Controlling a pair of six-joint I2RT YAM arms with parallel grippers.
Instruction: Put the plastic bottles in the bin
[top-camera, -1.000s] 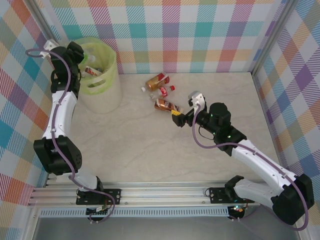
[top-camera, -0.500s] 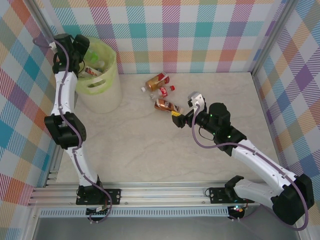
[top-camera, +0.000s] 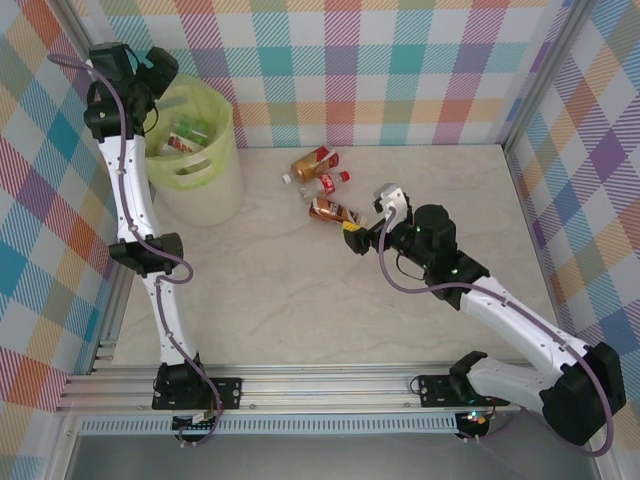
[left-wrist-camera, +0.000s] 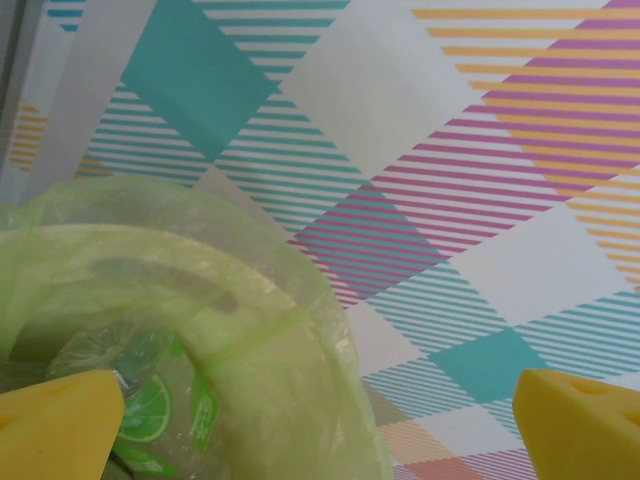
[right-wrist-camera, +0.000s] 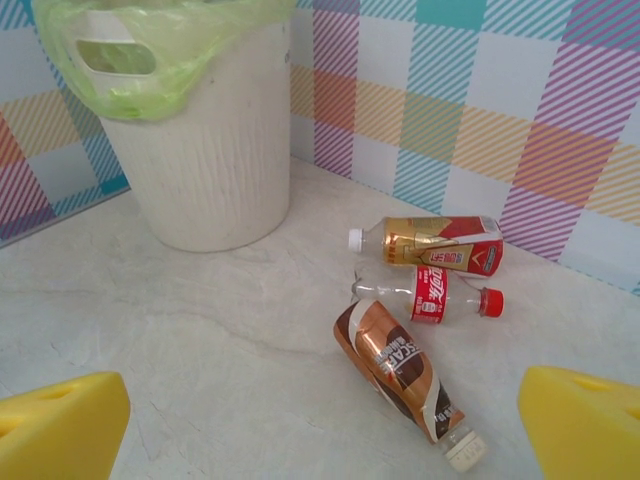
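Left pincer (top-camera: 158, 70) is up over the far-left rim of the bin (top-camera: 205, 178), jaws wide apart, nothing between them. Left wrist view: yellow fingers (left-wrist-camera: 55, 425) sit in the two lower corners, with the bin's green liner (left-wrist-camera: 250, 370) below and between them. A lime-print label (left-wrist-camera: 148, 410) shows through the plastic beside the left finger. A few plastic bottles (top-camera: 185, 142) lie inside the bin.

Right pincer (top-camera: 355, 238) is high over the surface (top-camera: 280, 300), jaws spread, empty. Three more bottles lie on their sides just ahead of it:
- brown-label bottle (top-camera: 335, 210): nearest, pale cap end pointing at the pincer, well below the fingertips, not touching
- red-label bottle (top-camera: 328, 183): clear, red cap, just behind the brown one
- gold-and-red bottle (top-camera: 312, 163): white cap, farthest, near the checked wall (top-camera: 400, 70)

The three are tightly grouped; can't tell if they touch. The bin stands upright in the back-left corner, well to the left of the group and of the right pincer.
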